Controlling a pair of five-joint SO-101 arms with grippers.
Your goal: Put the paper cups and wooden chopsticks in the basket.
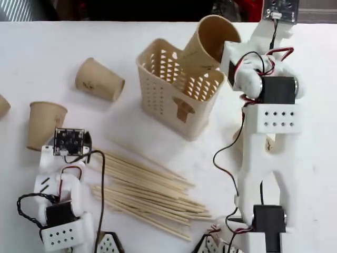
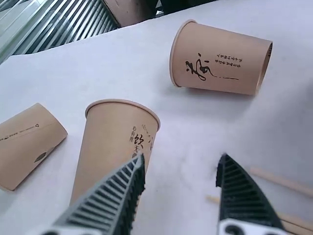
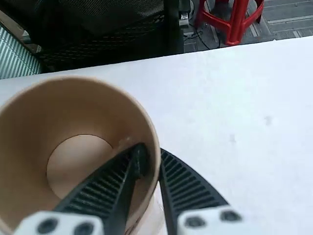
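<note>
Broadly, the white counter (image 1: 52,42) carries everything, with one arm at its near left corner and the other along its right side. The cream, perforated basket (image 1: 174,100) stands upright near the middle of the counter, turned a little askew. Between the two arms, on the near side of the basket, the wooden chopsticks (image 1: 147,192) lie in a loose, flat pile, all roughly parallel and well apart from the basket.

Five paper cups are in view, one partly hidden under the right arm. The held cup (image 1: 213,39) tilts over the basket's far right corner, its mouth up and its lower end down at the rim; whether it touches the basket's inside I cannot tell. The near cup (image 1: 46,124) sits just ahead of the left arm. The side-lying cup (image 1: 100,79) rests on its side between the near cup and the basket, apart from both. The edge cup (image 2: 29,144) lies on its side at the counter's left border.

The right end effector (image 3: 151,152) pinches the held cup's wall near the rim, one finger inside and one outside. The left end effector (image 2: 182,164) is spread wide with nothing between its fingers, the near cup just beyond one fingertip.
</note>
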